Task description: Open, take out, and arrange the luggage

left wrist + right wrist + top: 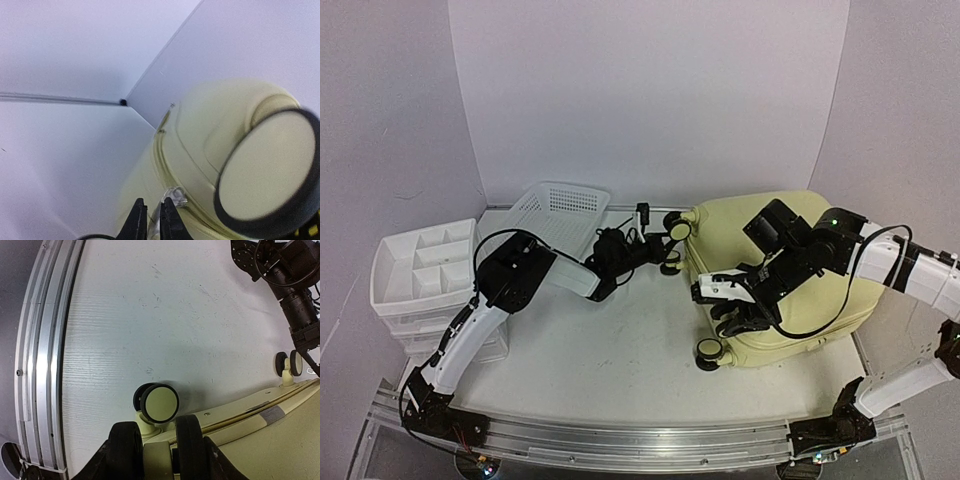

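Observation:
The luggage [730, 230] is a pale yellow hard-shell suitcase lying flat at the right of the table, its wheels [677, 228] facing left. My left gripper [655, 250] reaches between the two far wheels. In the left wrist view the left gripper [153, 202] is pinched on a silvery zipper pull [176, 196] on the luggage's [210, 130] seam, beside a big wheel [270, 165]. My right gripper [705, 292] grips the near left corner. Its fingers [190, 440] clamp one of the luggage's wheels.
A white mesh basket [560, 210] leans at the back, just behind my left arm. A white drawer organizer [420, 265] stands at the far left. An aluminium rail [620, 440] runs along the near edge. Walls close in on three sides.

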`<control>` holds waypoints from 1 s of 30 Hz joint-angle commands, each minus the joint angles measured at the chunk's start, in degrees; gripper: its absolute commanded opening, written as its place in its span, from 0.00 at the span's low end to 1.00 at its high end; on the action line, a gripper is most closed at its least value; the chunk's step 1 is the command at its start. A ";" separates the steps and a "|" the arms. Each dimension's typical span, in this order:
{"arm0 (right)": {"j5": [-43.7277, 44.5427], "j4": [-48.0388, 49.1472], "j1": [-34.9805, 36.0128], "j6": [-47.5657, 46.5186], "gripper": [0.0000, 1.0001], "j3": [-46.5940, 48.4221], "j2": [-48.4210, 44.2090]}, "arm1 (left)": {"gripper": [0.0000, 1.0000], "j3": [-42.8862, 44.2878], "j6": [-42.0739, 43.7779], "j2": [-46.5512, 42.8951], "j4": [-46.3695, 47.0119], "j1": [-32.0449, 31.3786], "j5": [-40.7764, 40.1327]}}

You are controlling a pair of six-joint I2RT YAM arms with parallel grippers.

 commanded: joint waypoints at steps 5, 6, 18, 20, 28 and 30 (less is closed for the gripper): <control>-9.30 -13.71 0.19 19.69 0.00 0.37 -2.69 | 0.16 3.71 6.29 -3.33 -5.51 3.04 -17.80; -8.81 -12.96 0.20 20.18 0.00 0.34 -3.02 | 0.16 2.48 6.25 -4.02 -5.58 3.03 -17.75; -0.08 8.44 0.22 32.49 0.00 -4.32 -7.74 | 0.38 -19.45 12.38 -25.24 -5.47 -0.73 -4.55; 2.28 12.23 0.22 34.56 0.00 -4.30 -7.10 | 0.41 -22.08 11.88 -29.07 -5.43 -1.89 -1.49; 14.71 24.58 0.13 40.08 0.00 3.67 4.84 | 0.45 -39.34 14.73 -48.29 -5.66 -4.52 2.54; 18.24 25.02 0.07 40.44 0.00 8.02 8.97 | 0.46 -44.92 16.65 -54.05 -6.51 -4.52 1.50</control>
